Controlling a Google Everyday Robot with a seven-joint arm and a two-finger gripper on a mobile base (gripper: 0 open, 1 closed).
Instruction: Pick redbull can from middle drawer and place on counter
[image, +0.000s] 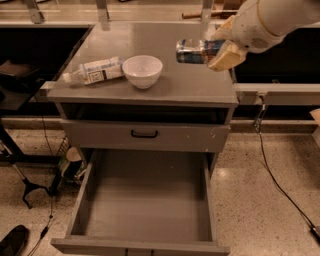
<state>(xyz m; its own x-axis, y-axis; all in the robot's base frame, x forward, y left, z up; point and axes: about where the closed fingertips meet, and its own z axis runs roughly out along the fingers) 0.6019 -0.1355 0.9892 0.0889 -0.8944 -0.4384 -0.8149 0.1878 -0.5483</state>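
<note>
Redbull can lies sideways in the air, one end clamped between the tan fingers of the gripper, which hangs over the right-hand rear part of the counter (the can is clear of the surface). The white arm reaches in from the upper right corner.

In this single camera view, two other things sit on the counter. One white bowl stands upright near the middle. One plastic bottle lies on its side just left of the bowl, and its white label carries dark print too small to read. Both are well apart from the can, and the grey top between the bowl and the right edge is bare.

Below, one drawer front with a black handle is closed. Under it the middle drawer is pulled out, showing a flat grey floor and low side walls. On the speckled floor, a black cable runs along the right, and a dark stand sits at the left.
</note>
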